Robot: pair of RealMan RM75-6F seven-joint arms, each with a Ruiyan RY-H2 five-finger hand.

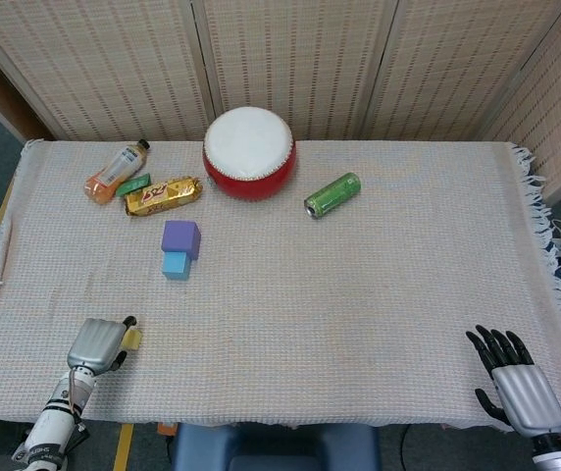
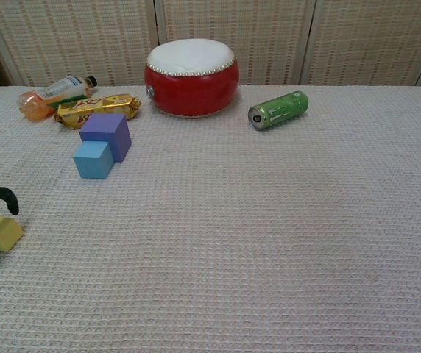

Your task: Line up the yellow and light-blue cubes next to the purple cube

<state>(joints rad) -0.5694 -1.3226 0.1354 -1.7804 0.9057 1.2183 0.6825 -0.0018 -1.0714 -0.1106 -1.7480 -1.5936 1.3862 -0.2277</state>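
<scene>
The light-blue cube sits on the woven tablecloth touching the near face of the purple cube, the two forming a short line toward the robot. The yellow cube lies well apart from them, near the front left edge of the cloth; in the head view it shows as a pale block just beside the left hand. That hand rests low over the cloth with a dark fingertip reaching over the yellow cube's far side; the chest view shows only a curved finger above the cube and a thumb tip at its left side, and whether the fingers actually grip the cube cannot be told. The right hand hangs at the front right corner of the table with its fingers spread apart and nothing in them. Along the far edge lie an orange drink bottle, a gold snack packet, a red drum with a white top, and a green can on its side.
</scene>
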